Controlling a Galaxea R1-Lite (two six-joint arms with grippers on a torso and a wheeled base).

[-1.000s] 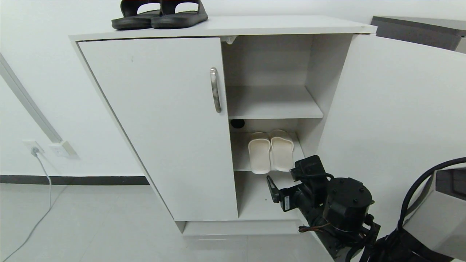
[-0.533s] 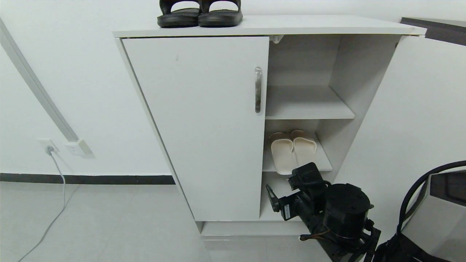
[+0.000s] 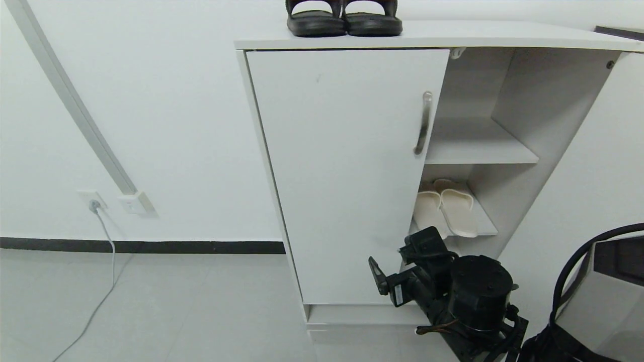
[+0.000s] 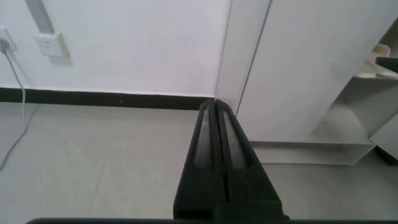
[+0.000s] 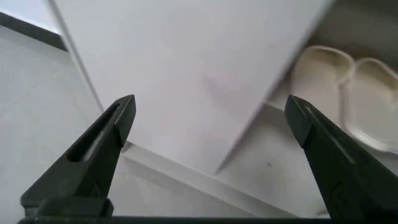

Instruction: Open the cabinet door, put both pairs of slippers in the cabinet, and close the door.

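A white cabinet (image 3: 382,37) stands against the wall. Its left door (image 3: 347,166) is closed and its right door (image 3: 588,181) is swung wide. A black pair of slippers (image 3: 344,20) sits on the cabinet top. The white pair of slippers (image 3: 448,211) lies side by side on the middle shelf, partly hidden by the closed door, and also appears as the white slippers (image 5: 351,93). My right gripper (image 3: 385,269) hangs open and unloaded low before the closed door's bottom edge; the right gripper (image 5: 208,115) faces that door. My left gripper (image 4: 215,115) is shut on nothing, low over the floor left of the cabinet (image 4: 298,62).
An upper shelf (image 3: 478,146) sits above the white slippers. On the wall to the left are a slanted conduit (image 3: 70,100), a socket with a cable (image 3: 93,206) running down to the floor, and a switch box (image 3: 135,203). Open tiled floor (image 3: 151,306) lies left of the cabinet.
The whole head picture has shifted, so the cabinet now sits further right; the camera has moved. The right arm keeps the same pose in the picture, and the slippers stay put.
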